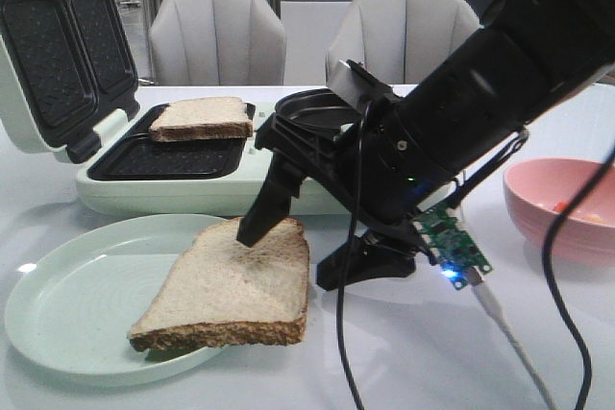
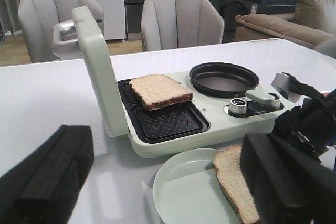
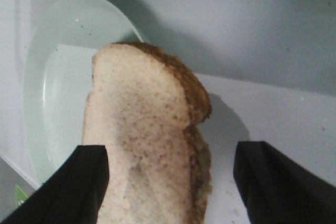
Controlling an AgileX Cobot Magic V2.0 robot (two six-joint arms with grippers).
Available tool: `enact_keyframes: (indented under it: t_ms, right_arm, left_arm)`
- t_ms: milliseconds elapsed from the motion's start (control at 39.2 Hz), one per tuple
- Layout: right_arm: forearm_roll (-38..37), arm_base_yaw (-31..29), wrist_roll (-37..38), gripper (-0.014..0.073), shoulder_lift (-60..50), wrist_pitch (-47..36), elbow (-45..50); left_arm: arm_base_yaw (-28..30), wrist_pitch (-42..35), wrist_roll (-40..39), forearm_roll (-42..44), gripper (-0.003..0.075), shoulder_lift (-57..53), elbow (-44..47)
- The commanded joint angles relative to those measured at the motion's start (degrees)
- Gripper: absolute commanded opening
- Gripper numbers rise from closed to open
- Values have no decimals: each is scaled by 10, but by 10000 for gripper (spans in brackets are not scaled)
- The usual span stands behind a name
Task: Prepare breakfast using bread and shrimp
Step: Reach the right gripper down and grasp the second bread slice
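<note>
Right gripper (image 3: 170, 182) fingers spread wide, straddling the bread slice (image 1: 231, 285) on the plate (image 1: 67, 304) — one finger over the crumb, other beyond the crust. Lower, centre, then pinch gently.

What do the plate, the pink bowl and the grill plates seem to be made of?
Plate: pale green, glossy, probably glazed ceramic or melamine; it shows soft reflections. Pink bowl: smooth, likely plastic or ceramic; I cannot tell which. Grill plates: dark matte metal with an embossed pattern, apparently non-stick coated.

No readable text, labels, brands or numbers on anything in view.
</note>
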Motion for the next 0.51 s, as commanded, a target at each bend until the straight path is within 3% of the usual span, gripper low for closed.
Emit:
enact_keyframes:
  t_ms: [0, 77, 306, 485]
  right_arm:
    - [45, -3, -37, 595, -9, 12, -12]
    - [58, -3, -55, 528, -12, 14, -12]
    - [64, -3, -73, 185, -35, 8, -12]
    - [64, -3, -98, 150, -84, -8, -12]
  left_arm:
    - [2, -45, -5, -1, 625, 8, -15]
    - [2, -45, -5, -1, 625, 8, -15]
    - [2, -45, -5, -1, 625, 8, -15]
    - [2, -45, -5, -1, 625, 8, -15]
